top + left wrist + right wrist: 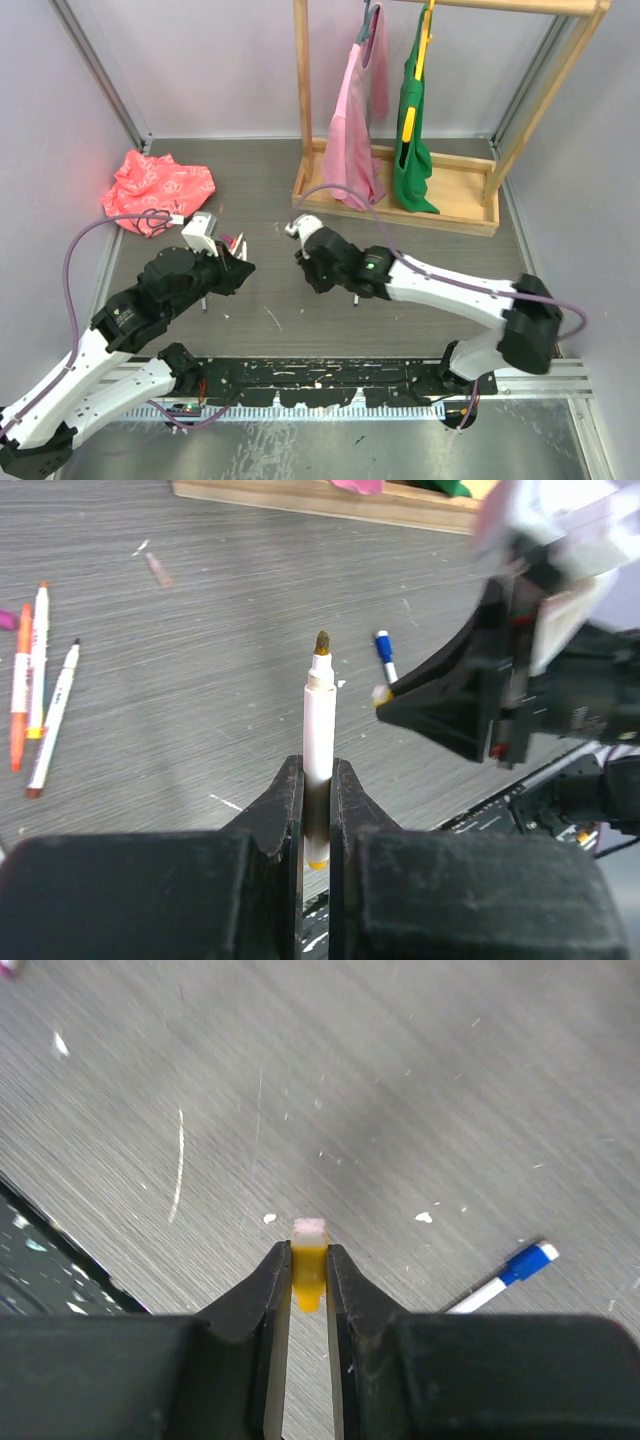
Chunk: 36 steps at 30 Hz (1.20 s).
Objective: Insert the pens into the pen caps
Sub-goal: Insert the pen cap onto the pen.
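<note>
- Left gripper [317, 772], nearest the left wrist lens: black fingers pressed onto a thin yellow marker pen [318, 720] with a white plastic barrel. The hold is low on the barrel. The yellow tail end shows below the pads, and the bare felt tip points away from the wrist.
- Right gripper [309, 1252]: pinching a short yellow plastic cap [308, 1278] across its sides. A pale end pokes out just past the fingertips. Which end is the open mouth I cannot tell.
- Landmark: flat wooden rack base [400, 205] at the far side of the grey table [270, 190].
- Both grippers hang above the table on the near side of the rack base, off its left end, facing each other. Pen tip and cap are near but not touching.
- A blue-ended pen [384, 652] lies flat on the near side of the rack base, close to the right gripper's tip.
- A few loose pens [38, 680] with orange and red ends lie together farther left of the rack base.
- Handling (judgement):
  - The pen is light and stiff, with a smooth and probably slippery barrel. The low hold leaves a long free length, so the tip may swing off axis when pushed.
  - The cap is small, hard and light, and a side pinch may let it pivot or pop out.
  - Better holds would be mid-barrel for the pen and the closed end for the cap, leaving the mouth free.
- Step (judgement): lining up before insertion. Pen and cap are not yet joined.
</note>
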### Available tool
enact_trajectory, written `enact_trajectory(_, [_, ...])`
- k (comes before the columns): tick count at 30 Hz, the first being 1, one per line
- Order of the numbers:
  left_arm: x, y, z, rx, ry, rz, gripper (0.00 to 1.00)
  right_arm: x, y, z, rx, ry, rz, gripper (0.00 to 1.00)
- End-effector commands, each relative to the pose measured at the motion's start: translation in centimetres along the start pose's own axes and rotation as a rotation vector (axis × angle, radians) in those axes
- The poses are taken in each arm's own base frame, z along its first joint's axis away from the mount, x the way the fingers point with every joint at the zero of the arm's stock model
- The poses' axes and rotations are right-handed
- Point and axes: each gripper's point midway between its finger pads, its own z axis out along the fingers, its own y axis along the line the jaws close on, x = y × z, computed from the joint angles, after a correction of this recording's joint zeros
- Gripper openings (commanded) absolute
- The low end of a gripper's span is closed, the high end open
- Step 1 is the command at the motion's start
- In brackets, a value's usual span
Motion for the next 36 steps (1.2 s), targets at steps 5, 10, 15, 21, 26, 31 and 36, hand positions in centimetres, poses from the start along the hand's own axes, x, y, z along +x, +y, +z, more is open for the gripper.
enact_trajectory(5, [-0.7,-4.7,1.9,0.194,0.014,-0.106,0.00,-7.4,-4.4,-8.9,0.056,-0.544,0.382,0.00])
enact_trajectory(10, [-0.7,-6.4,3.2,0.276,0.007,-0.137,0.00,-8.5,-5.5,-13.3,-0.042,-0.750,0.559,0.00])
enact_trajectory(15, [-0.5,-7.6,4.4,0.289,0.052,-0.140,0.00,-8.8,-4.8,-16.3,-0.165,-0.850,0.629,0.00])
enact_trajectory(21, [2.0,-12.4,5.3,0.348,0.092,-0.047,0.00,-8.8,-4.6,-19.9,-0.301,-0.997,0.729,0.00])
enact_trajectory(26, [3.2,-15.7,5.0,0.445,0.088,-0.003,0.00,-8.2,-4.6,-22.5,-0.428,-1.129,0.814,0.00])
enact_trajectory(31, [3.0,-17.1,4.5,0.523,0.068,0.035,0.00,-8.0,-4.3,-23.7,-0.490,-1.178,0.816,0.00])
enact_trajectory(36, [2.7,-17.7,4.0,0.562,0.060,0.082,0.00,-8.4,-3.3,-23.9,-0.540,-1.168,0.779,0.00])
